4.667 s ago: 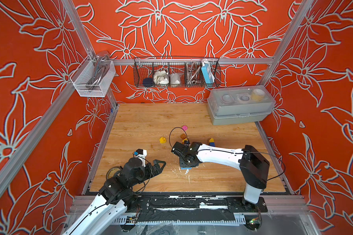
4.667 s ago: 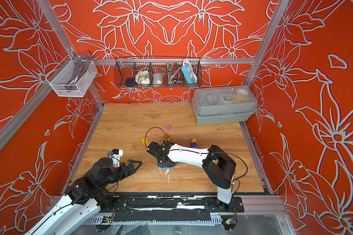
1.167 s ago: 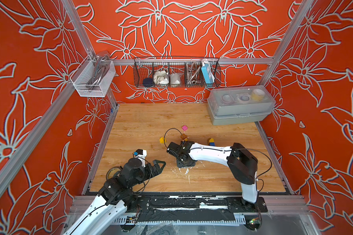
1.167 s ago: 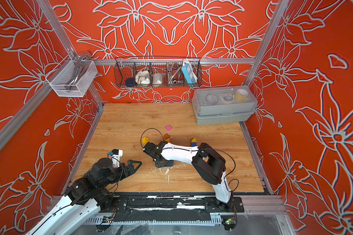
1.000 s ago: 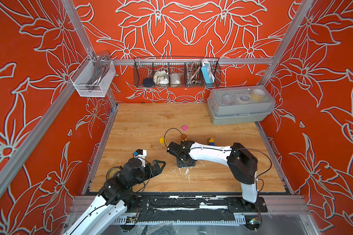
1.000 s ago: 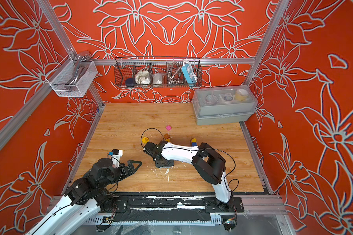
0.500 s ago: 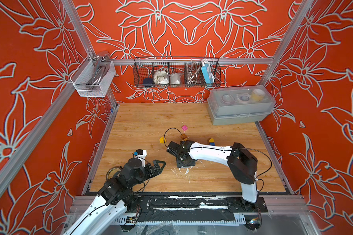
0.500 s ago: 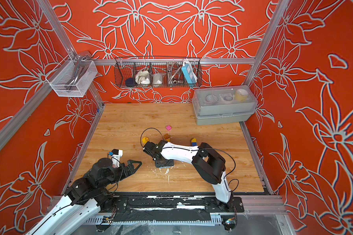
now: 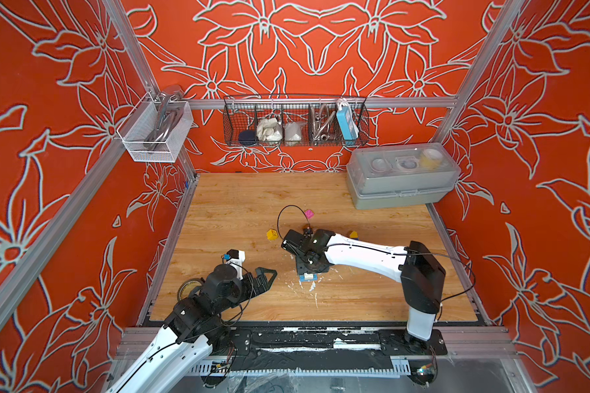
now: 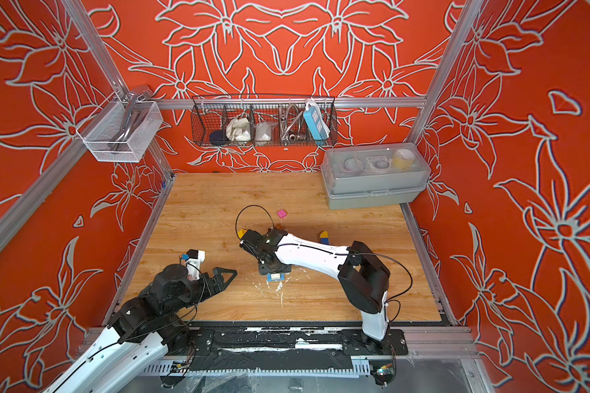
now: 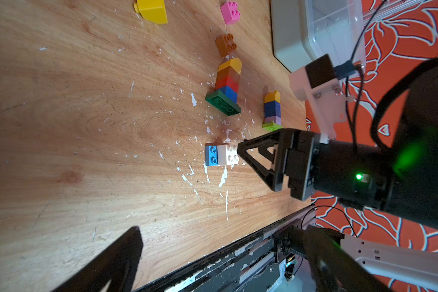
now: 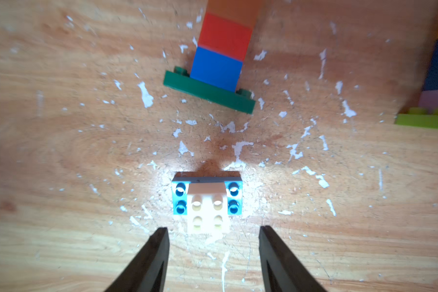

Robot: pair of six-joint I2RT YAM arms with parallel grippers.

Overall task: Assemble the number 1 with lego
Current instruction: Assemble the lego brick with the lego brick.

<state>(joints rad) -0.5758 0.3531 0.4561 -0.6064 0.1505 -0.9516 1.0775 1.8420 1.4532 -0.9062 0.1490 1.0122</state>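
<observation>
A white lego brick (image 12: 208, 212) sits on a light blue plate (image 12: 180, 199) near the table's front middle. My right gripper (image 12: 213, 228) hovers just over it, open, its fingers either side of the brick's near end without holding it. In the left wrist view the right gripper (image 11: 240, 151) has a fingertip at the white brick (image 11: 226, 155). A yellow, brown, red and blue stack on a green plate (image 11: 226, 81) lies on its side. A yellow, blue and lilac stack on a lime plate (image 11: 272, 108) lies on its side nearby. My left gripper (image 9: 266, 275) is open and empty at the front left.
Loose pink (image 9: 309, 213), yellow (image 9: 272, 234) and brown (image 11: 225, 45) bricks lie further back. A grey lidded box (image 9: 402, 180) stands at the back right. A wire basket (image 9: 295, 122) and a white mesh basket (image 9: 154, 132) hang on the walls. A tape roll (image 9: 188, 289) lies beside the left arm.
The right arm has shifted left from where it was several seconds ago. Over the last second it has risen a little. The left arm has not moved.
</observation>
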